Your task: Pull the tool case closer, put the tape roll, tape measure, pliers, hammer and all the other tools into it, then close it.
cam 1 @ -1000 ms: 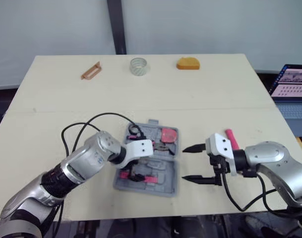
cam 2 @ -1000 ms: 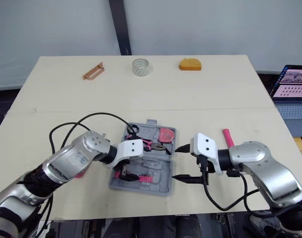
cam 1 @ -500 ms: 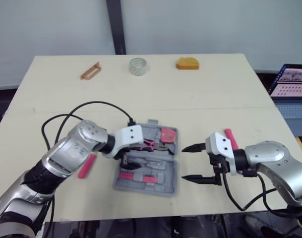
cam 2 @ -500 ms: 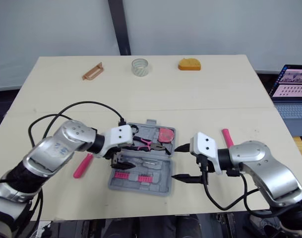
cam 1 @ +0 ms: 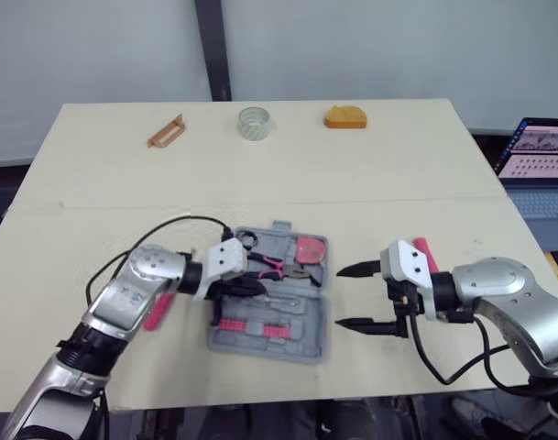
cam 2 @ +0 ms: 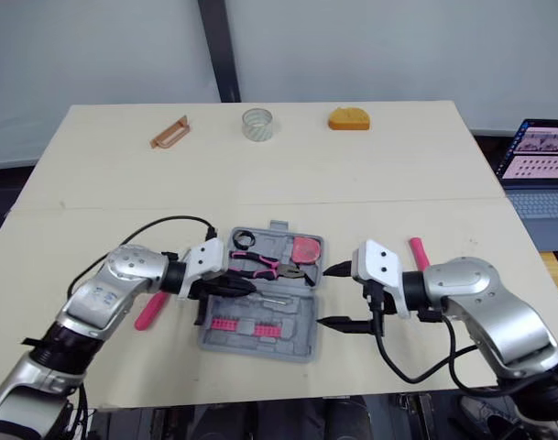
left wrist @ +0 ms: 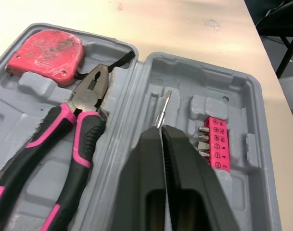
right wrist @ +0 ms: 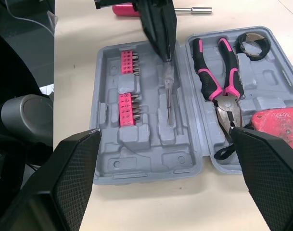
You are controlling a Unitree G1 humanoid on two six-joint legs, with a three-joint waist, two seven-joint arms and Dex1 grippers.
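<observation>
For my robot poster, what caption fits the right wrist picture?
Left gripper hovers closed over a small screwdriver in the open grey tool case, beside pink-handled pliers and red tape measure.

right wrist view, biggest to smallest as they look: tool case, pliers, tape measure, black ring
1. tool case
2. pliers
3. tape measure
4. black ring

Pliers (cam 1: 274, 268), screwdriver (right wrist: 169, 96) in case (cam 1: 301, 337); tape roll (cam 1: 254, 122) behind; laptop (cam 1: 540, 156) right
</observation>
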